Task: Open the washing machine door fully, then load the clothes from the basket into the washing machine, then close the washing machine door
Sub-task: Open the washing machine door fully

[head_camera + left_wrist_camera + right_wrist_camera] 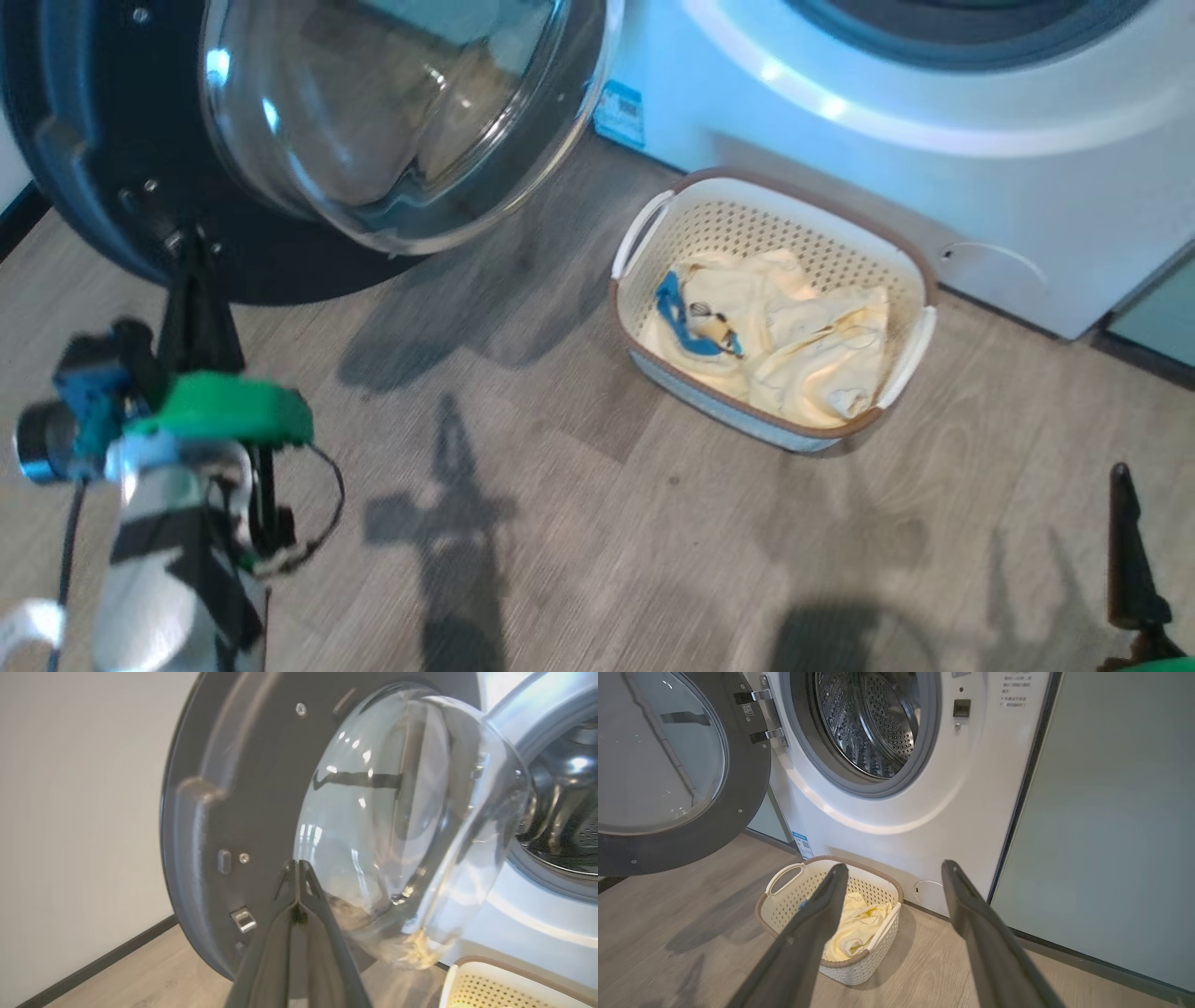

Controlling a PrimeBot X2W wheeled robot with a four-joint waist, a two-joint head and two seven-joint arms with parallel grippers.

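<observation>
glossy black-ringed, clear-domed washing machine door (308,131)

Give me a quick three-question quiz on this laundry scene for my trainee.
1. True or false: the washing machine door stands open.
2. Where are the clothes? A) in the drum B) in the basket C) on the floor
3. Fill in: the right gripper is open; the left gripper is ____.
Key: 1 true; 2 B; 3 shut.
</observation>
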